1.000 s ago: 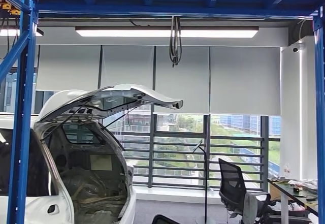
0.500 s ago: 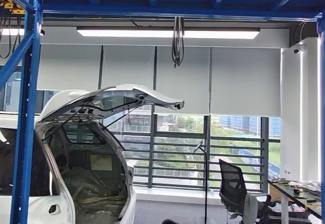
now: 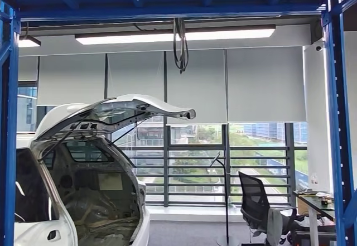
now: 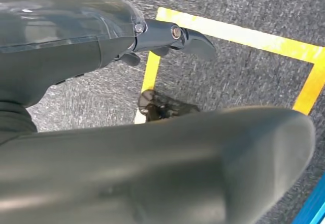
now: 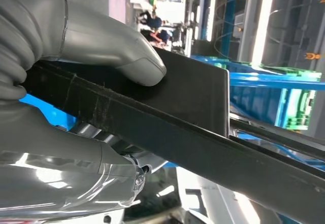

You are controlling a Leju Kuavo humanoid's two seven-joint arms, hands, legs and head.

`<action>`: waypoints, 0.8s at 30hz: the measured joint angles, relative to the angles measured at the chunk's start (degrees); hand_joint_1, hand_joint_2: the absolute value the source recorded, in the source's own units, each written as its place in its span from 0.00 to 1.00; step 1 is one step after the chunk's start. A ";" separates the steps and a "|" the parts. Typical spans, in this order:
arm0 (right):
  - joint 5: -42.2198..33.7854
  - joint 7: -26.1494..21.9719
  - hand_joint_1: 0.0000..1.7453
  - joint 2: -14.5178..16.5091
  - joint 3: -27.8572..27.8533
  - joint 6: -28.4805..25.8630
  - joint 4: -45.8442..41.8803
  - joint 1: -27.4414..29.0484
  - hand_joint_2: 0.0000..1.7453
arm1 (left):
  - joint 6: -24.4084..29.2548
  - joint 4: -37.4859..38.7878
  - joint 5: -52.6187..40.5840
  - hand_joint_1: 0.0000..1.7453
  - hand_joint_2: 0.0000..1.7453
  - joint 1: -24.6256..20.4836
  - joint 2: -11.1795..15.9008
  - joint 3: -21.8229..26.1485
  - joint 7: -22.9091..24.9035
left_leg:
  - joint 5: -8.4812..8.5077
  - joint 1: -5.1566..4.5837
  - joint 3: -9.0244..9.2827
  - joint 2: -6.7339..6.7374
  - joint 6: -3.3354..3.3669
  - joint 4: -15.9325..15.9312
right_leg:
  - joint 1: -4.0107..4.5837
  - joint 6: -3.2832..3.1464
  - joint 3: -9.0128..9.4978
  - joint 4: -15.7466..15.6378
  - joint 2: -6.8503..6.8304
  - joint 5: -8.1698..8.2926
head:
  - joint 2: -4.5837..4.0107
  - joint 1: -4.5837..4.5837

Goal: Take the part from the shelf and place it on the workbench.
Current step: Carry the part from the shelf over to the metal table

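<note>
In the right wrist view my right hand [image 5: 57, 148] grips a long flat black part [image 5: 191, 97]. Its thumb [image 5: 111, 49] presses on the part's broad face and its fingers lie under the edge. The part runs on past the hand and out of the picture. In the left wrist view my left hand [image 4: 115, 153] hangs over grey floor and holds nothing, with a dark finger [image 4: 180, 33] held apart from the thick thumb.
Blue shelf posts stand at the left [image 3: 8, 134] and right [image 3: 337, 117] of the head view under a blue top beam. Beyond are a white car [image 3: 84, 201] with its tailgate raised, an office chair [image 3: 254, 204] and a desk [image 3: 313, 201]. Yellow tape [image 4: 245, 31] marks the floor.
The whole head picture has shifted left and tilted slightly down to the left, so the camera has turned a little to the right. The right blue post now stands further into the picture.
</note>
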 joint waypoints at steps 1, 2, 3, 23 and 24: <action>0.27 -0.07 1.00 -0.07 -0.03 -0.19 -0.16 0.22 1.00 | 0.04 0.00 -0.11 0.00 1.00 0.02 0.01 0.08 0.10 | -2.13 -0.12 -1.25 0.01 0.10 3.50 | 0.14 -0.35 -0.19 -0.03 -0.11 0.15 | -0.01 0.00; 0.55 -0.10 1.00 -0.16 -0.04 -0.33 -0.25 0.48 1.00 | 0.08 0.00 -0.21 0.00 1.00 0.06 0.01 0.17 0.18 | -3.87 -0.23 -2.45 0.01 0.18 7.03 | 0.30 -0.65 -0.43 -0.02 -0.21 0.32 | -0.01 0.00; 0.84 -0.11 1.00 -0.26 -0.05 -0.44 -0.29 0.77 1.00 | 0.09 0.00 -0.32 0.00 1.00 0.10 0.01 0.28 0.28 | -4.73 -0.30 -3.06 0.01 0.26 9.32 | 0.45 -0.81 -0.69 -0.01 -0.27 0.53 | -0.02 0.00; 0.84 0.75 1.00 -0.91 -0.01 -0.63 -1.58 1.53 1.00 | 0.84 -0.01 -1.54 0.00 1.00 0.08 -0.02 1.04 0.51 | 6.65 -1.31 1.09 0.61 2.79 -6.16 | 0.39 2.01 4.83 3.01 0.07 -4.55 | -0.03 -0.01; 0.64 1.01 1.00 -0.96 -0.01 -0.78 -1.66 1.52 1.00 | 0.87 0.00 -1.45 0.00 1.00 0.11 -0.05 1.16 0.48 | 7.00 -1.34 0.89 0.60 2.52 -6.17 | 0.52 1.71 6.99 -0.50 0.13 -4.12 | -0.03 0.00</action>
